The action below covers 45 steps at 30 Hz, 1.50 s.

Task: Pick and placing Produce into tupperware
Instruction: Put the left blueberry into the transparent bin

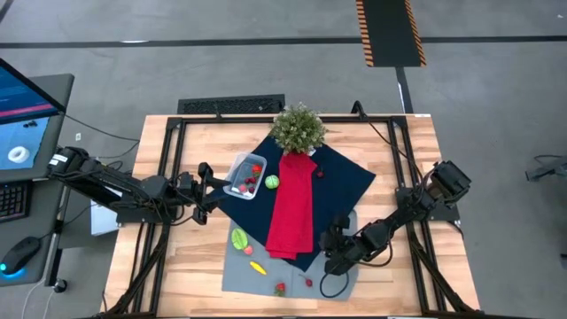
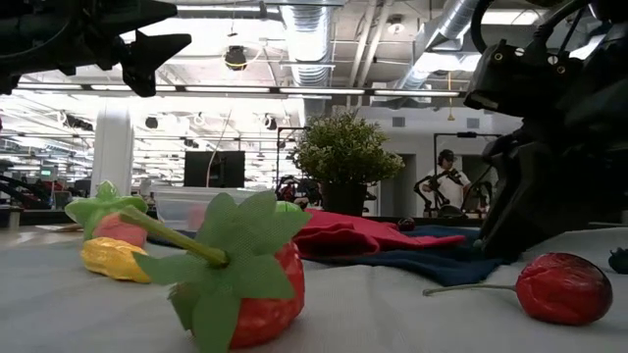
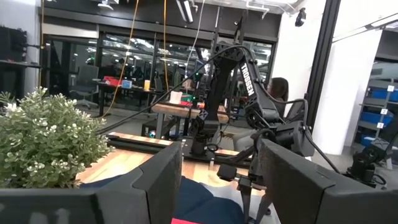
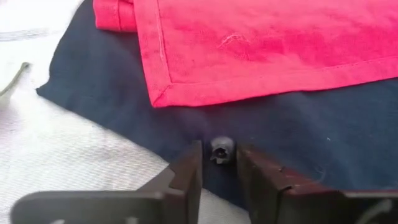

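**Right end effector closing in on a small dark berry**

The right end effector (image 4: 219,163) is down on the dark blue cloth (image 4: 323,124), with a tiny dark round berry (image 4: 222,150) sitting right between its fingertips. The fingers are narrow, close on either side of the berry, though I cannot tell whether they are actually pinching it. Just ahead of the fingertips lies the hem of the red cloth (image 4: 261,43); off to one side, the grey mat (image 4: 56,149) begins.

The berry looks light and hard, and being round it would probably squirt out if squeezed off-centre. I would take it across its widest part, low enough that the fingers do not catch the soft cloth with it.

The clear container (image 1: 245,175) is well away from the right end effector, across the red cloth, and already holds a few pieces. The left end effector (image 1: 205,190) waits just beside it, fingers partly apart and empty. A green ball (image 1: 272,182) lies next to the container. On the grey mat are a green leafy piece (image 1: 239,237), a yellow piece (image 1: 257,267), a strawberry (image 1: 280,288) and a small red fruit (image 1: 308,283).
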{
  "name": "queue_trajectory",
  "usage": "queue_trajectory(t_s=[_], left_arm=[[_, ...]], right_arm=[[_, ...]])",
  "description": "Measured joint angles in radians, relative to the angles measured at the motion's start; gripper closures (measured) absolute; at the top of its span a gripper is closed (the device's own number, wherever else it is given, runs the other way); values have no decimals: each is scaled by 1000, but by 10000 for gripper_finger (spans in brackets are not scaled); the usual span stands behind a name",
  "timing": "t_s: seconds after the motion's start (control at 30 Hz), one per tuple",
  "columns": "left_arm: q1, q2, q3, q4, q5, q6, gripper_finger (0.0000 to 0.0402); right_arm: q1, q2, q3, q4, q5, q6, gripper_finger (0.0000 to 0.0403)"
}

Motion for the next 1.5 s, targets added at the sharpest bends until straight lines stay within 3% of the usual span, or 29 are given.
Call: queue_trajectory(t_s=[0.2,0.7,1.23,1.37,1.5], left_arm=[[0,0,0,0,0,0,198],[0,0,0,0,0,0,198],[0,0,0,0,0,0,198],[0,0,0,0,0,0,198],[0,0,0,0,0,0,198]], right_arm=[[6,0,0,14,-22,-1,309],[4,-6,10,18,-72,-39,292],[-3,-6,54,6,-79,-109,391],[-5,-7,54,6,-79,-122,387],[-9,-7,54,8,-117,-110,355]])
